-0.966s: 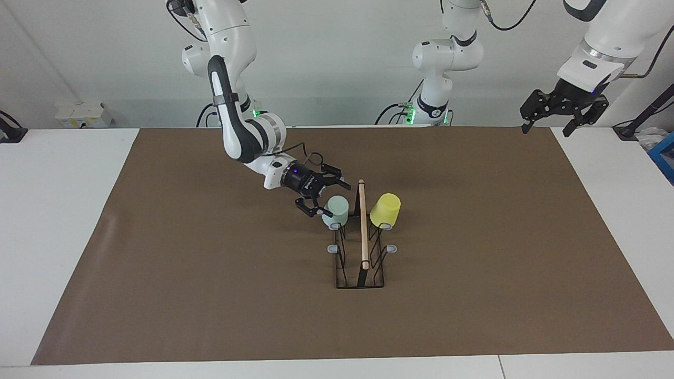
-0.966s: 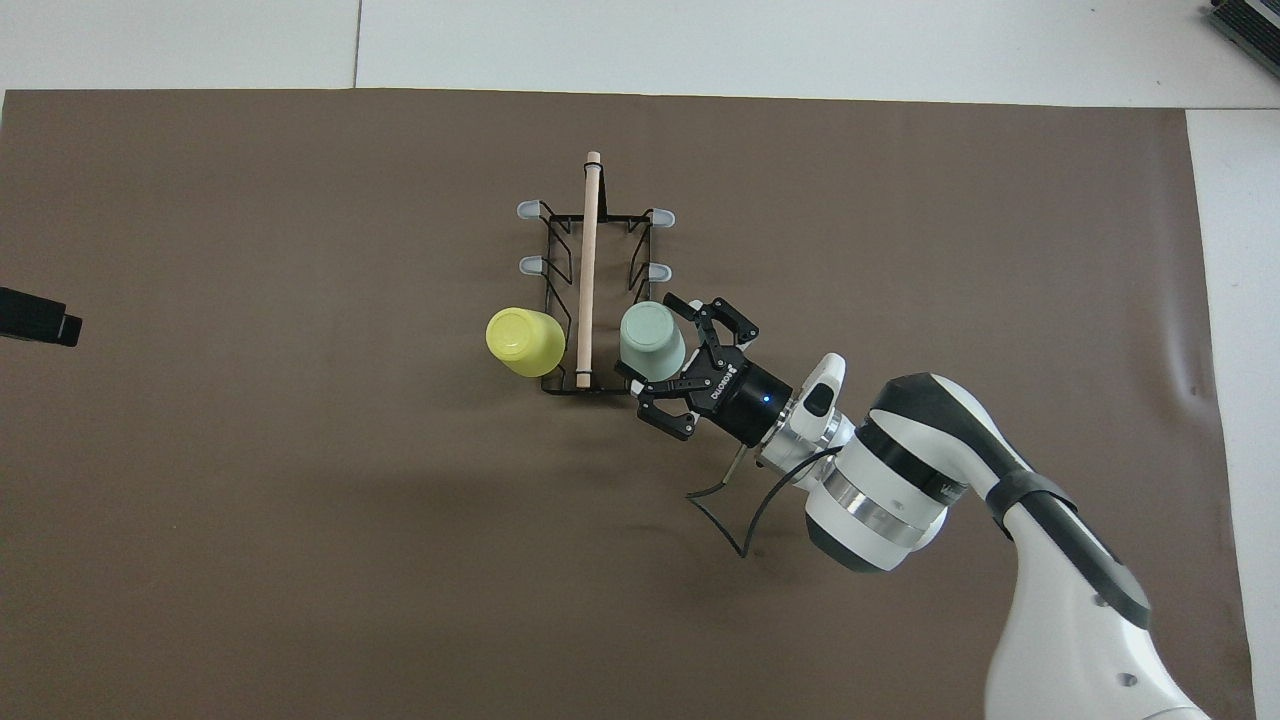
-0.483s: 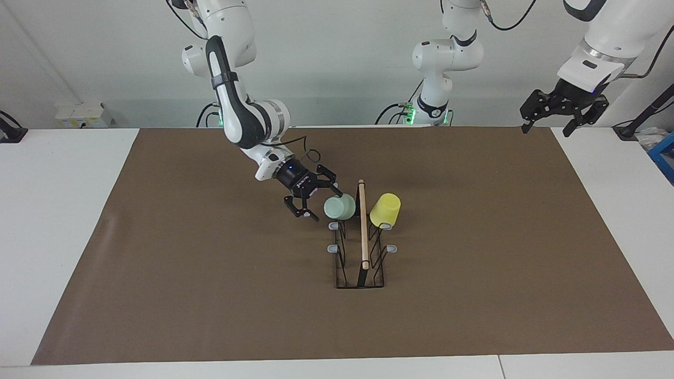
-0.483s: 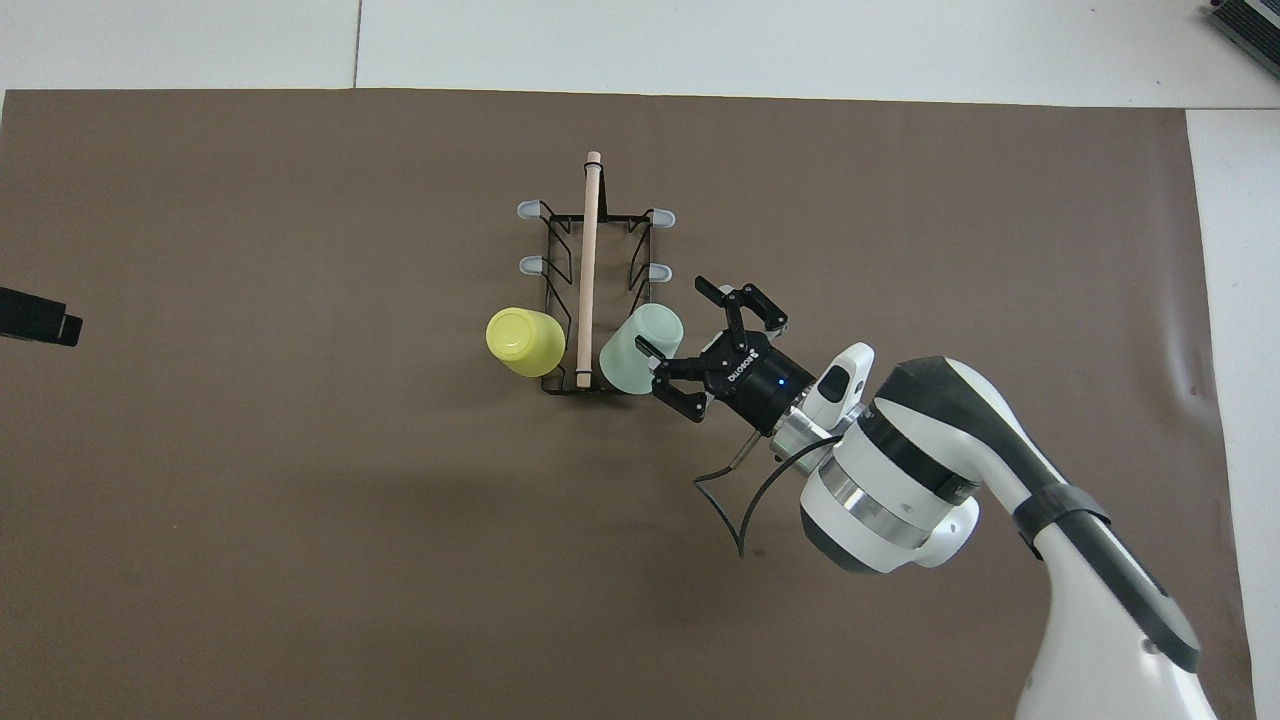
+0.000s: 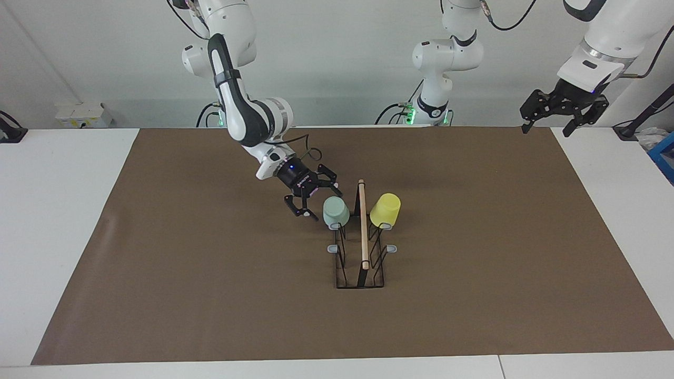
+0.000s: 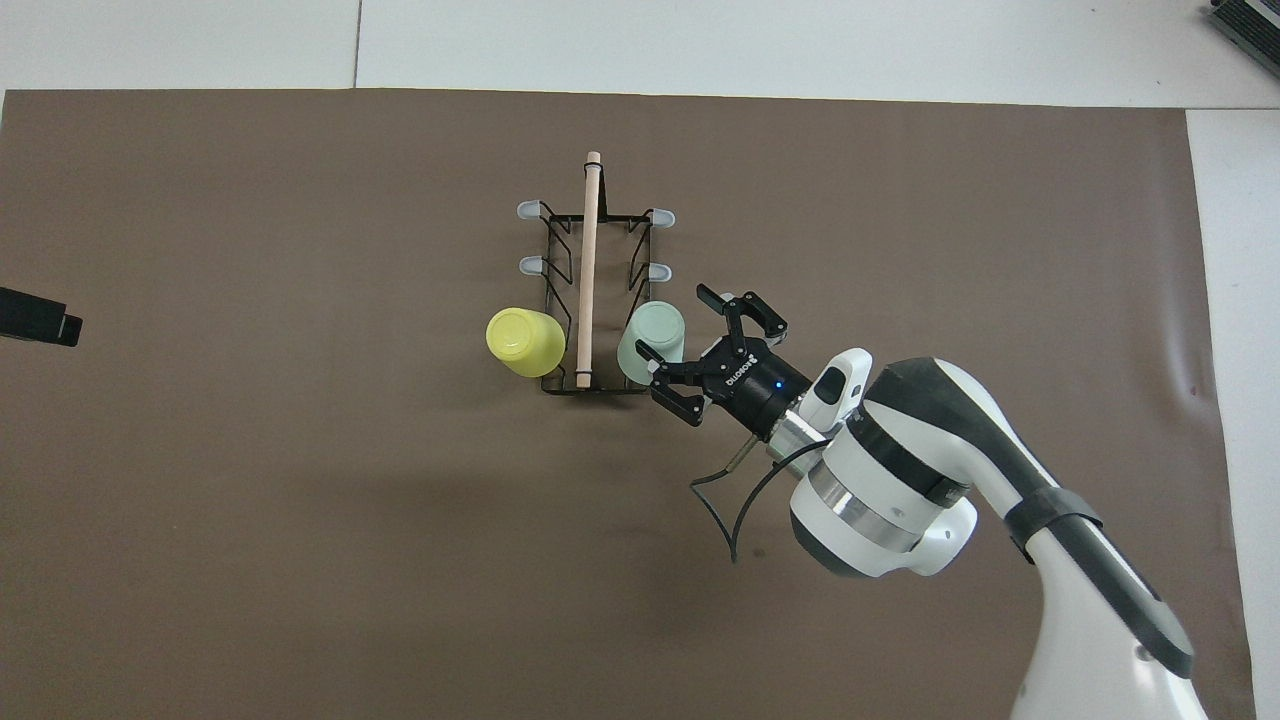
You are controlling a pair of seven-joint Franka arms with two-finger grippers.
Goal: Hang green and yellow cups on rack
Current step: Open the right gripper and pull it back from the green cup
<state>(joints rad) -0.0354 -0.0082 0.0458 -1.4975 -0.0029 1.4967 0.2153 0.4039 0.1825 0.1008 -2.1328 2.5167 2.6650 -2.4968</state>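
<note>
The right gripper (image 5: 311,202), jaws spread and empty, hangs just beside the green cup (image 5: 335,211) on the rack (image 5: 362,263), toward the right arm's end.

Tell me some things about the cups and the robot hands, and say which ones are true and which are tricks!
1. The yellow cup sits upside down on a peg of the rack. True.
2. The right gripper is squeezing the green cup. False: its fingers are open beside the cup.
3. Both cups are on the pegs nearest the robots. True.
4. The left gripper is holding the wooden rod. False: it waits open, up over the mat's corner, holding nothing.
5. The two cups share one side of the rod. False: one hangs on each side.
</note>
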